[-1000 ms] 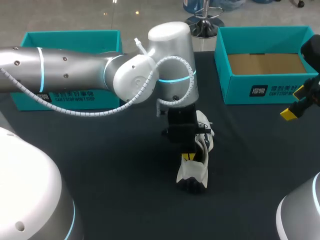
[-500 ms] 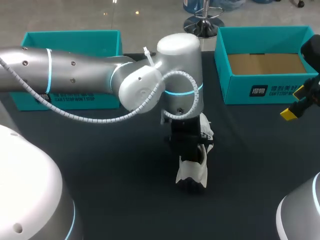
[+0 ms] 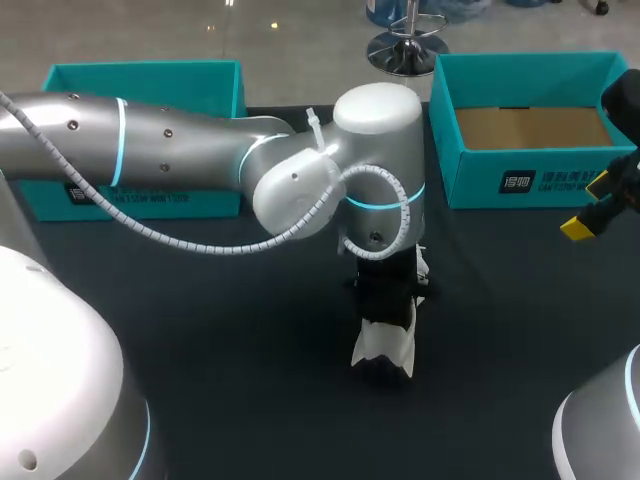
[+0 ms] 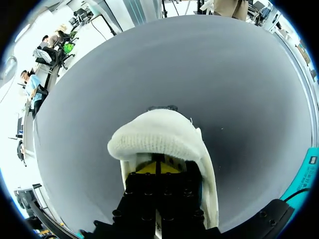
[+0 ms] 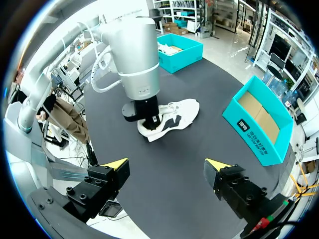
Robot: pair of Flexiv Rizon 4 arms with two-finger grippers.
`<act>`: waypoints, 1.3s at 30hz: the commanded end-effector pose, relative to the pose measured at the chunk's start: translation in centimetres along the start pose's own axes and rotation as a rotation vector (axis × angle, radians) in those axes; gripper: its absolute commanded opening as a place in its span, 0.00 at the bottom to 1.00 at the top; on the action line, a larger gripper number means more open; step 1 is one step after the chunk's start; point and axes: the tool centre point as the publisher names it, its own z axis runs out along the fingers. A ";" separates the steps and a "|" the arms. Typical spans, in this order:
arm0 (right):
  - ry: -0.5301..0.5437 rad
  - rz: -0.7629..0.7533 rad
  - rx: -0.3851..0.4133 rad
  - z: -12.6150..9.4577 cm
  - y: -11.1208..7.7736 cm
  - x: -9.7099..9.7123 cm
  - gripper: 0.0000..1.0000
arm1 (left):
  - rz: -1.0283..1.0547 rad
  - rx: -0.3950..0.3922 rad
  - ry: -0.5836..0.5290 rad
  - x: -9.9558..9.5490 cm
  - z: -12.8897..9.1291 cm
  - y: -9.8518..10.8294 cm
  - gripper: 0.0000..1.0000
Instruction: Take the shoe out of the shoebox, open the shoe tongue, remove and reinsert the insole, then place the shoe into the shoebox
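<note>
With the fingers of our left gripper together inside the white knit sneaker, we pull gently, and our right gripper, fingers apart, should steady it.

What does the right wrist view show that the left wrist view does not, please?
Only the right wrist view: the whole white shoe beneath the left arm, the open shoebox with its bare inside, and the right gripper, open. Only the left wrist view: a close look at the shoe's knitted edge, just ahead of the left gripper. Both: the shoe on the dark table.
</note>
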 end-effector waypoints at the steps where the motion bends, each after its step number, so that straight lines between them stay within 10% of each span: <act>1: 0.003 0.000 0.006 0.0 0.2 -0.2 1.00 | 0.013 -0.031 0.019 0.2 -3.6 -0.5 0.00; 8: 0.003 0.000 0.006 0.0 0.2 -0.2 1.00 | 0.043 -0.058 0.054 0.2 -4.7 -0.2 0.00; 29: 0.003 0.000 0.006 0.0 0.2 -0.2 1.00 | 0.060 -0.120 0.130 1.9 3.2 -0.1 0.00; 39: 0.003 0.000 0.006 0.0 0.2 -0.2 1.00 | 0.060 -0.144 0.128 2.2 0.7 0.7 0.00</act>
